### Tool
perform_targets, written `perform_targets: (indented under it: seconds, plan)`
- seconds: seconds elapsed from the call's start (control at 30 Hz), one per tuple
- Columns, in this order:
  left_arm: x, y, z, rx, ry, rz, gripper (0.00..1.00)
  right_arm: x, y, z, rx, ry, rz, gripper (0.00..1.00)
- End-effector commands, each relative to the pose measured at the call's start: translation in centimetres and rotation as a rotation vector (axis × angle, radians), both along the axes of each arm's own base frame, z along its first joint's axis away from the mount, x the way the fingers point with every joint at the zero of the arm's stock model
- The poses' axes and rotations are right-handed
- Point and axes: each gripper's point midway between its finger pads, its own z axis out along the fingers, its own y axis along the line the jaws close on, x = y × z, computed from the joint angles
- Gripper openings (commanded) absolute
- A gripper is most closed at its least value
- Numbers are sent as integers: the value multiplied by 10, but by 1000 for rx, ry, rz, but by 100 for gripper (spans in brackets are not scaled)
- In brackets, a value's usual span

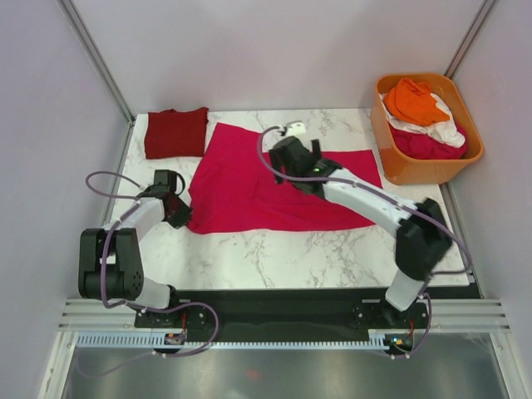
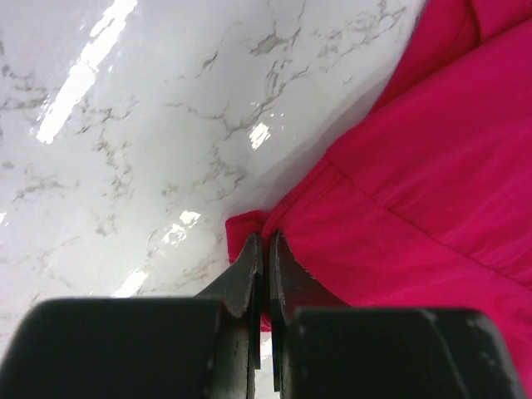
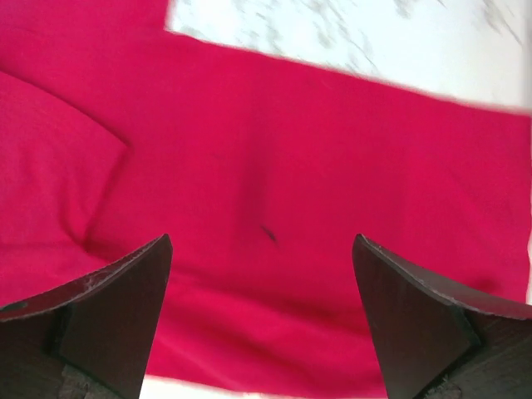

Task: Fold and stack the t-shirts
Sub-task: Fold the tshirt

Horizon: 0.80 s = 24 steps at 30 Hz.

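Note:
A bright magenta-pink t-shirt (image 1: 241, 187) lies spread flat in the middle of the marble table. My left gripper (image 1: 179, 214) sits at its near-left corner. In the left wrist view this gripper (image 2: 264, 243) is shut on that corner of the magenta t-shirt (image 2: 416, 174), and cloth shows between the fingers. My right gripper (image 1: 287, 158) hovers over the shirt's far middle. The right wrist view shows that gripper (image 3: 259, 248) wide open above the magenta t-shirt (image 3: 274, 158), holding nothing. A folded maroon-red t-shirt (image 1: 175, 131) rests at the table's far-left corner.
An orange plastic tub (image 1: 397, 164) stands at the far right with an orange shirt (image 1: 413, 98), a white one (image 1: 446, 130) and a pink one (image 1: 424, 146) piled inside. Bare marble (image 1: 274, 249) shows in front of the spread shirt. Walls close in on both sides.

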Motion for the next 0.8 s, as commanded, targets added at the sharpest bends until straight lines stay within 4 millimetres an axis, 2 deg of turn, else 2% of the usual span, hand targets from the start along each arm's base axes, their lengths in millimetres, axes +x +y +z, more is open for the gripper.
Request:
perform_targets:
  seconds: [0.0, 0.03, 0.07, 0.1, 0.13, 0.2, 0.23, 0.3, 0.33, 0.37, 0.43, 0.47, 0.5, 0.57, 0.6, 0.7, 0.77]
  plan:
    - [-23, 5, 8, 21, 35, 28, 2, -36, -66, 1, 104, 19, -178, 98]
    - [-25, 15, 10, 31, 31, 62, 2, -53, -91, -26, 67, 79, -218, 98]
    - [-30, 20, 16, 40, 14, 78, 2, -66, -104, -23, 95, 87, -248, 97]
    - [-34, 29, 18, 41, 12, 107, 2, -77, -114, -29, 93, 107, -261, 96]
    - [-39, 32, 18, 42, 12, 113, 2, -92, -132, -46, 61, 143, -292, 95]
    - [-41, 37, 26, 39, -21, 133, 2, -108, -142, -48, 93, 153, -307, 95]
    - [-42, 37, 26, 37, -25, 134, 2, -118, -145, -61, 96, 191, -302, 95]
    - [-44, 37, 23, 36, -12, 133, 2, -124, -147, -71, 108, 220, -312, 95]
    - [-44, 37, 21, 36, -5, 133, 2, -125, -154, -81, 104, 245, -330, 95]
    - [-45, 36, 19, 36, 6, 133, 2, -125, -149, -91, 132, 290, -314, 95]
    - [-46, 37, 14, 34, 28, 134, 2, -120, -159, -100, 158, 328, -345, 87]
    - [-46, 36, 13, 34, 32, 133, 2, -116, -157, -104, 177, 337, -337, 80]
    - [-46, 36, 13, 34, 31, 133, 2, -115, -156, -107, 182, 345, -330, 67]
    - [-42, 32, 16, 16, 12, 113, 2, -114, -154, -113, 175, 356, -317, 52]
    - [-41, 33, 18, 17, 6, 111, 2, -115, -153, -117, 175, 367, -314, 41]
    - [-41, 33, 19, 22, -1, 113, 2, -115, -149, -131, 166, 408, -313, 24]
    - [-41, 34, 20, 24, -2, 114, 2, -117, -146, -139, 165, 433, -305, 22]
